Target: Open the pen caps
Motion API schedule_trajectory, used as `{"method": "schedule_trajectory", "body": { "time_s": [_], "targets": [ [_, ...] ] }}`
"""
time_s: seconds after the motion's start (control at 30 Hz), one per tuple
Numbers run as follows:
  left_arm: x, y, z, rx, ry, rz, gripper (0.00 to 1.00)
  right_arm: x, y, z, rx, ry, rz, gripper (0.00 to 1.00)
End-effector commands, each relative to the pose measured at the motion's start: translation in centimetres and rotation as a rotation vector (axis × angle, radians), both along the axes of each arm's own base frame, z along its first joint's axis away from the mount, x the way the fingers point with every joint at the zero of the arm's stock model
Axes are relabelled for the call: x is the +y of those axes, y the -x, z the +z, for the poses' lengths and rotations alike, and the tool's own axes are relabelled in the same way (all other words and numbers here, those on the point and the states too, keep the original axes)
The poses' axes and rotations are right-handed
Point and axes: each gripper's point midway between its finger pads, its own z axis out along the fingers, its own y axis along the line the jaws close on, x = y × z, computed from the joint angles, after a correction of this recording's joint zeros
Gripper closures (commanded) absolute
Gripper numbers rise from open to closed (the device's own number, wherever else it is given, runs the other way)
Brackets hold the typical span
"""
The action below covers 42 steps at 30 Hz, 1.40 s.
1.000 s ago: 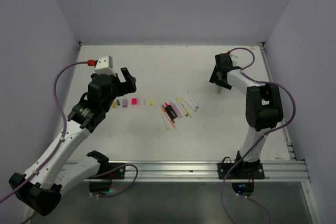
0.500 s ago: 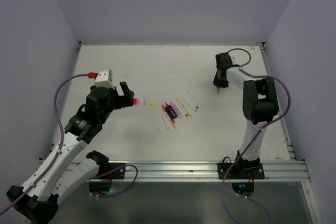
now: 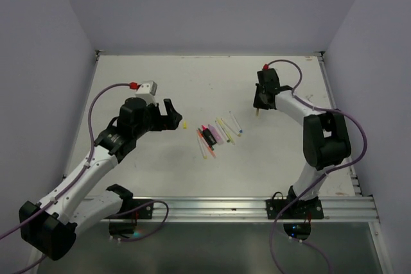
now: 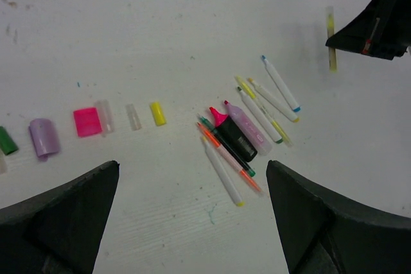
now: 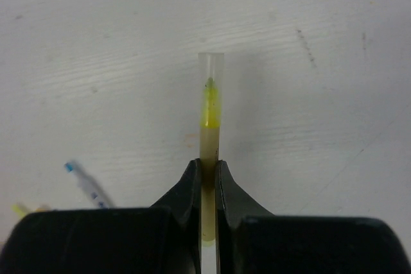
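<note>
Right jaws pinch the yellow pen [image 5: 209, 139], left jaws gape empty; tugging its clear cap [image 5: 211, 68] may slip it

i looked down on a white table [image 3: 192, 81], scuffed and faintly stained. near its middle lay a loose cluster of pens [image 4: 247, 133], with the black-and-pink highlighter [image 4: 232, 138] touching the fat lilac pen [image 4: 249, 128]. left of them ran a row of pen caps: yellow cap [image 4: 157, 113], pale cap [image 4: 133, 117], a second pale cap [image 4: 104, 115] just beside the pink cap [image 4: 87, 122], then the lilac cap [image 4: 43, 137] and the green cap [image 4: 5, 140].
</note>
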Motion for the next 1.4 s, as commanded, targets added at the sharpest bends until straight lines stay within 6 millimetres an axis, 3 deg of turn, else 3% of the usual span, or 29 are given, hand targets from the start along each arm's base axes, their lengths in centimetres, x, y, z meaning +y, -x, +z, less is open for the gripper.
{"method": "schedule_trajectory", "body": {
  "time_s": [0.0,0.07,0.17,0.2,0.47,0.8,1.07,1.37],
  "targets": [
    [-3.2,-0.9,3.8,-0.064,0.136,-0.105,0.00,5.7,-0.2,7.4,-0.221,-0.078,0.164,1.00],
    [-4.2,-1.4,3.6,-0.043,0.163,-0.127,0.00,7.9,0.8,9.4,-0.285,-0.102,0.226,1.00],
    [-5.4,-2.0,3.7,-0.028,0.208,-0.151,0.02,13.4,3.7,11.0,-0.342,-0.156,0.377,1.00],
    [-5.7,-2.1,3.7,-0.025,0.220,-0.157,0.04,14.4,4.5,12.2,-0.371,-0.182,0.408,1.00],
    [-7.9,-3.6,5.7,-0.045,0.339,-0.186,0.11,22.7,11.7,15.8,-0.530,-0.349,0.680,1.00],
    [-8.6,-4.8,3.7,-0.009,0.371,-0.138,0.36,26.0,14.5,16.0,-0.571,-0.384,0.763,1.00],
    [-8.8,-4.3,2.6,0.025,0.367,-0.138,0.54,26.5,14.5,16.0,-0.583,-0.379,0.758,1.00],
    [-9.2,-3.8,1.7,0.045,0.367,-0.142,0.64,26.8,14.4,16.0,-0.587,-0.382,0.753,1.00]
  ]
}}
